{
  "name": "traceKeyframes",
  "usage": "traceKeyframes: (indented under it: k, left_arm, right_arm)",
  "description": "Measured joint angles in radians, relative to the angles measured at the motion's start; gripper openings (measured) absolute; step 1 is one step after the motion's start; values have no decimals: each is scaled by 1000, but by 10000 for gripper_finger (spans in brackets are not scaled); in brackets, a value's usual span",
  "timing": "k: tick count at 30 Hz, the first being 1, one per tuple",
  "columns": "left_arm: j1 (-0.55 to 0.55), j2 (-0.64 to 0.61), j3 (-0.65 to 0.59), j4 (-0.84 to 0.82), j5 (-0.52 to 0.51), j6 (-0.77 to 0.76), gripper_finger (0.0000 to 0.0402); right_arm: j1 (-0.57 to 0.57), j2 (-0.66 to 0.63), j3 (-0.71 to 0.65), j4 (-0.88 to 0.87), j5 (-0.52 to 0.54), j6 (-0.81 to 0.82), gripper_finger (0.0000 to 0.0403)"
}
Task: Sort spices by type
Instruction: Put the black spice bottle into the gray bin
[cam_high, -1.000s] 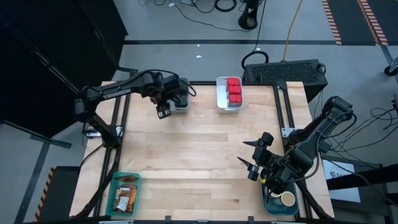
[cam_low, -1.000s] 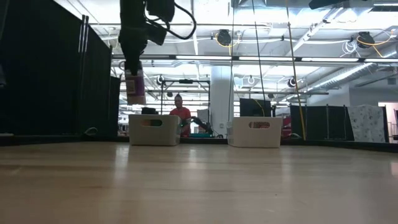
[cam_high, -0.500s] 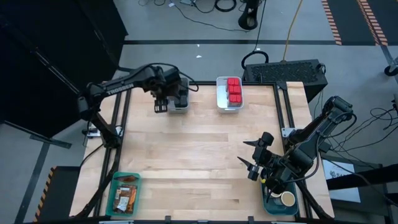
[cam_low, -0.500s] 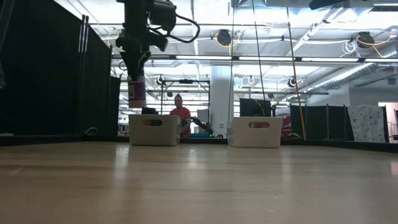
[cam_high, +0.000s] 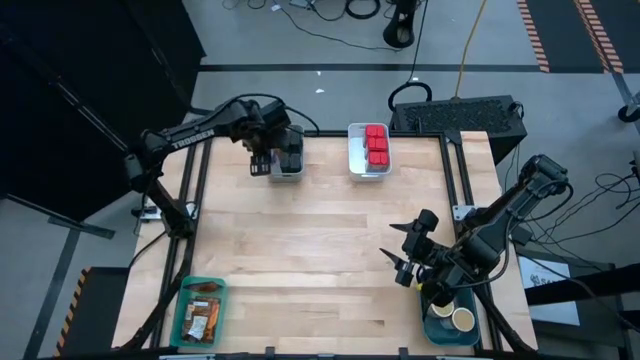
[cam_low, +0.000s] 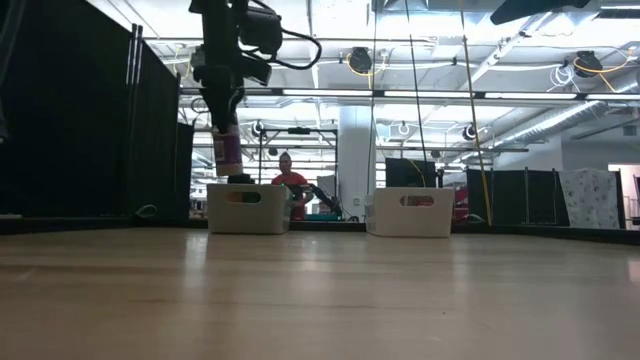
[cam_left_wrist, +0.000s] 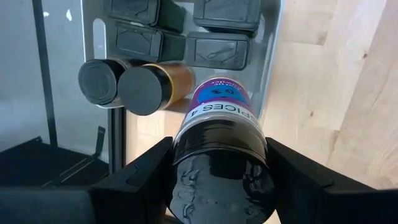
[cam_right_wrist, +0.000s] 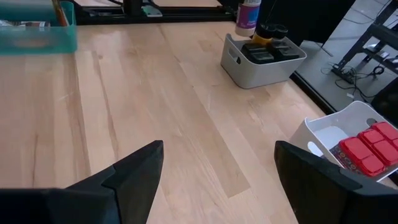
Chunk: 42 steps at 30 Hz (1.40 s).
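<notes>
Pale wood tabletop (cam_high: 300, 250), workshop room beyond with a person (cam_low: 291, 185), left gripper (cam_high: 262, 160) clamped on jar (cam_left_wrist: 219, 134) above grey bin (cam_high: 288, 168), right gripper (cam_high: 405, 262) spread wide, empty, near blue bin (cam_high: 436, 328), red tins (cam_high: 377, 144) in white bin (cam_high: 355, 160), packets (cam_high: 200, 315) in teal bin (cam_high: 182, 300)

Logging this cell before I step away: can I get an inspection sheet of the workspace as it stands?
Surface: wooden table, bare in the middle.
Job's things: purple-labelled spice jar held above grey bin of dark jars; red tins in white bin; packets in teal bin; tan-topped jars in blue bin.
Clutter: nothing seen.
Grippers: left claw shut on the jar; right claw open, over the table by the blue bin.
Cables: on the floor beyond the table.
Surroundings: person far behind.
</notes>
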Motion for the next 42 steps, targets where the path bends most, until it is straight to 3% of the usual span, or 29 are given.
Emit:
traceKeyframes:
  k: [15, 42]
  left_arm:
    - [19, 105, 0, -20, -32, 30, 215]
    - [25, 145, -1, 58, -22, 53, 215]
  right_arm:
    - [0, 0, 0, -5, -4, -4, 290]
    - [0, 0, 0, -5, -4, -11, 290]
